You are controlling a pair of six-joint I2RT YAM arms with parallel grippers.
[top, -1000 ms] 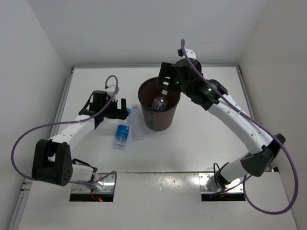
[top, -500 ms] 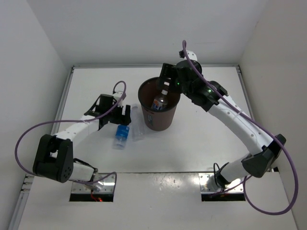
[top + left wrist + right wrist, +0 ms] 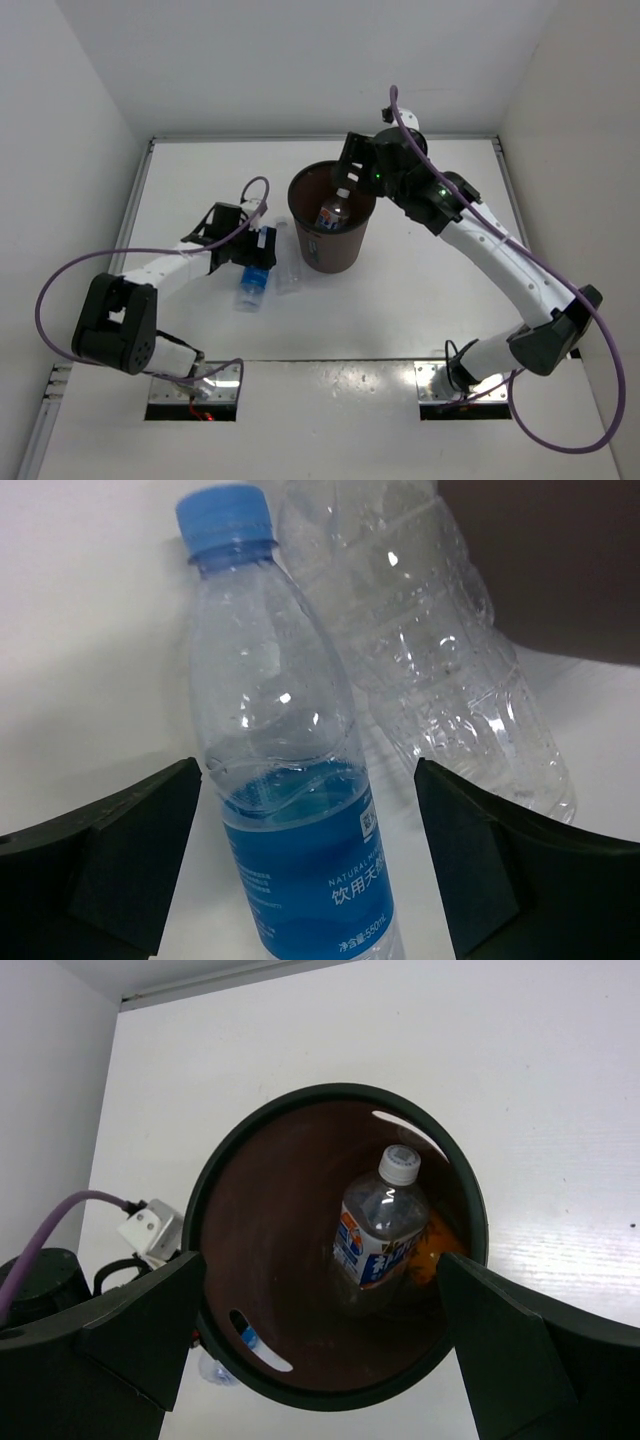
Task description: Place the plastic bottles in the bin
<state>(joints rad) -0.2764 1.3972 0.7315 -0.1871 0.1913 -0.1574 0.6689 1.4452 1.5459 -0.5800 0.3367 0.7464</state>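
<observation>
A clear bottle with a blue cap and blue label lies on the table; its lower end shows in the top view. My left gripper is open and straddles its shoulder, with a gap at the right finger. A plain clear bottle lies right beside it, against the bin. The dark brown bin holds a white-label bottle and an orange one. My right gripper hangs open and empty above the bin's mouth.
White walls close the table on the left, back and right. The bin stands near the middle of the table, right of the two lying bottles. A purple cable loops above the left wrist.
My left gripper has moved right and down over the blue-capped bottle, so its fingers now flank it. The right gripper has barely shifted above the bin.
</observation>
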